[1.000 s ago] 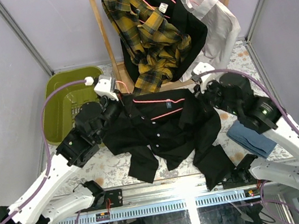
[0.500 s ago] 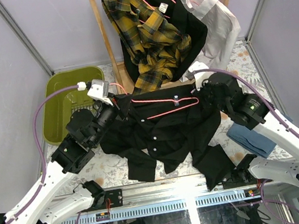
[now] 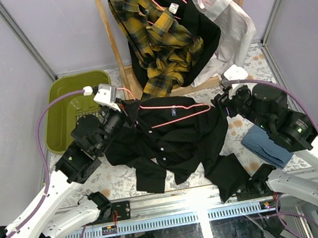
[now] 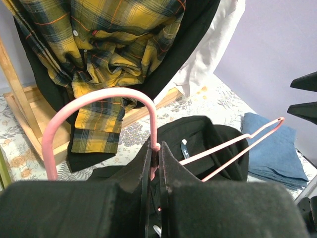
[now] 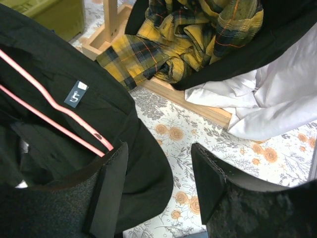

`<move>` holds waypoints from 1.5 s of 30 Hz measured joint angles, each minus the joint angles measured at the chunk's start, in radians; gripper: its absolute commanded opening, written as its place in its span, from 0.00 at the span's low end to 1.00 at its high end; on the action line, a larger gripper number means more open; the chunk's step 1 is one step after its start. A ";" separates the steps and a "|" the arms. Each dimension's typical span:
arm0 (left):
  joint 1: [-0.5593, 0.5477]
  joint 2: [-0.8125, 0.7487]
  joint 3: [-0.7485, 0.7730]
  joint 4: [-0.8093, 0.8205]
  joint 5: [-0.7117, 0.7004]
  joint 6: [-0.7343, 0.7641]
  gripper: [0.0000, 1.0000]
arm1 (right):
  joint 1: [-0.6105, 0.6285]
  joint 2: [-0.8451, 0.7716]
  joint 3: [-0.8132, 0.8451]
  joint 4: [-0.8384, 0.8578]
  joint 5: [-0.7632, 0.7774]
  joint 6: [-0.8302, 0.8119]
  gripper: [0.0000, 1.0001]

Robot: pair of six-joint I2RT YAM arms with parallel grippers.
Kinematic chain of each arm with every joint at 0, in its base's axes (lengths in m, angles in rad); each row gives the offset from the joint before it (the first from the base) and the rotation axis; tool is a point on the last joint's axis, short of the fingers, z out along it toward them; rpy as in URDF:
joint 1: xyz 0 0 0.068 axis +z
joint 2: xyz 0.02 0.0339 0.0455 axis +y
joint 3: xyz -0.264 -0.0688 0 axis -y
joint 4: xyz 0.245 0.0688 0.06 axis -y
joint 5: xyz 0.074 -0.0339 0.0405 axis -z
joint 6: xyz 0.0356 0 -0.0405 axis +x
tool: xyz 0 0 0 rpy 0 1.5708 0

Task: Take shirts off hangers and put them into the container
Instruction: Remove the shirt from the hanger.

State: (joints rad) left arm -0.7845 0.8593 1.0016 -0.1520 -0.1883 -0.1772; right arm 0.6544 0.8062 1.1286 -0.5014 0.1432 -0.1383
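Note:
A black shirt (image 3: 175, 144) lies spread on the table, still on a pink hanger (image 3: 173, 112). My left gripper (image 3: 122, 108) is shut on the hanger's neck (image 4: 155, 147), just below the hook (image 4: 94, 99). My right gripper (image 3: 225, 99) stands open just right of the shirt's shoulder (image 5: 143, 163); between its fingers (image 5: 111, 183) are only cloth edge and table, and the hanger's tip (image 5: 101, 144) lies beside the left finger. The olive-green container (image 3: 57, 96) sits at the left. A plaid shirt (image 3: 155, 40), another black shirt (image 3: 205, 32) and a white shirt (image 3: 224, 16) hang on the rack.
The wooden rack frame (image 3: 110, 38) stands at the back centre, its base tray (image 5: 158, 87) on the table. A folded blue cloth (image 3: 266, 145) lies at the right beside my right arm. Lavender-grey walls close in both sides.
My right gripper has opened, let go of the shirt's right shoulder and drawn back to the right. The left gripper still holds the hanger neck, slightly raised.

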 measured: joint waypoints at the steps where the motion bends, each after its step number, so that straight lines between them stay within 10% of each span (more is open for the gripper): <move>1: 0.000 0.000 0.000 0.000 0.003 0.001 0.00 | 0.000 -0.005 0.000 0.000 -0.007 0.004 0.64; 12: 0.000 0.049 0.042 -0.026 0.073 0.020 0.00 | -0.001 0.087 0.079 -0.013 -0.352 0.060 0.91; 26: 0.000 0.098 0.092 -0.066 0.108 0.022 0.00 | -0.001 0.298 0.137 -0.204 -0.497 0.040 0.48; 32: 0.000 0.102 0.099 -0.087 0.106 0.022 0.01 | -0.001 0.261 0.137 -0.227 -0.497 0.018 0.01; 37: 0.000 0.112 0.099 -0.090 0.102 0.030 0.48 | 0.006 0.243 0.137 -0.257 -0.518 0.006 0.00; 45: 0.000 0.084 0.067 -0.090 0.102 0.021 0.65 | -0.001 0.237 0.136 -0.262 -0.472 0.011 0.00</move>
State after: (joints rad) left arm -0.7845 0.9432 1.0683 -0.2420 -0.0860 -0.1558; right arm 0.6533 1.0435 1.2648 -0.7631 -0.3286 -0.1268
